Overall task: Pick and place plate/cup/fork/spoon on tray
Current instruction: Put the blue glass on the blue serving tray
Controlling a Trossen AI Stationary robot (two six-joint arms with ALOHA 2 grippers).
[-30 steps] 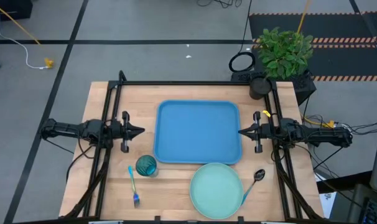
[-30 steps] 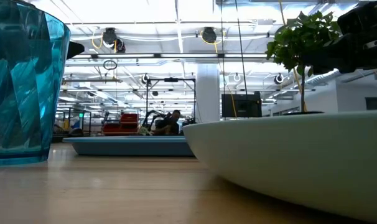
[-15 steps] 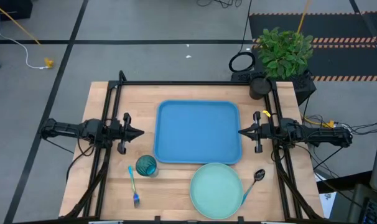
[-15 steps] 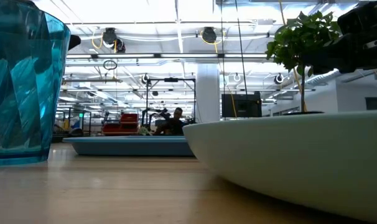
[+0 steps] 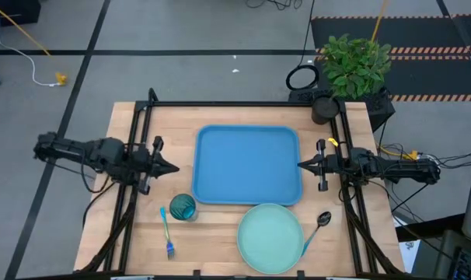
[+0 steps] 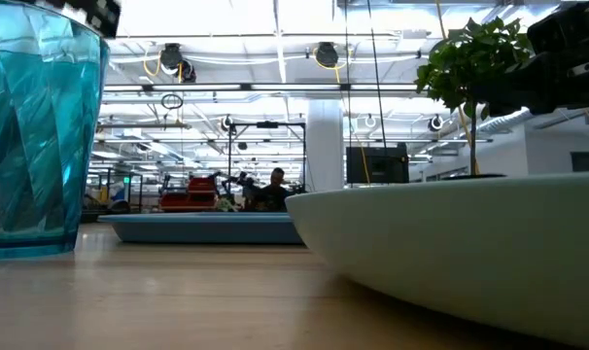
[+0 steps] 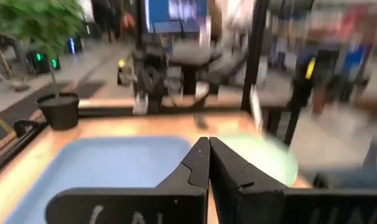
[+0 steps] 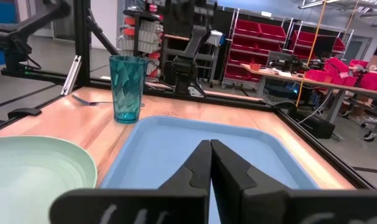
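Observation:
The bright blue tray (image 5: 248,165) lies in the table's middle. The pale mint plate (image 5: 269,236) rests flat near the front edge, right of centre. The teal cup (image 5: 183,208) stands upright left of the plate. The fork (image 5: 166,232) lies left of the cup, its tined end toward the near edge. The spoon (image 5: 316,228) lies beside the plate's right rim, bowl toward the far side. My left gripper (image 5: 176,167) is shut and empty, left of the tray. My right gripper (image 5: 301,164) is shut and empty at the tray's right rim.
A potted plant (image 5: 352,66) stands at the table's far right corner. A black frame (image 5: 235,103) runs along the table's far and side edges. Bare wood shows between the tray and the left arm.
My left arm has swung: its rear part has moved up and toward the table's far left, and the gripper has turned slightly toward the cup. Its left wrist view is blurred by the motion. My right arm has kept still.

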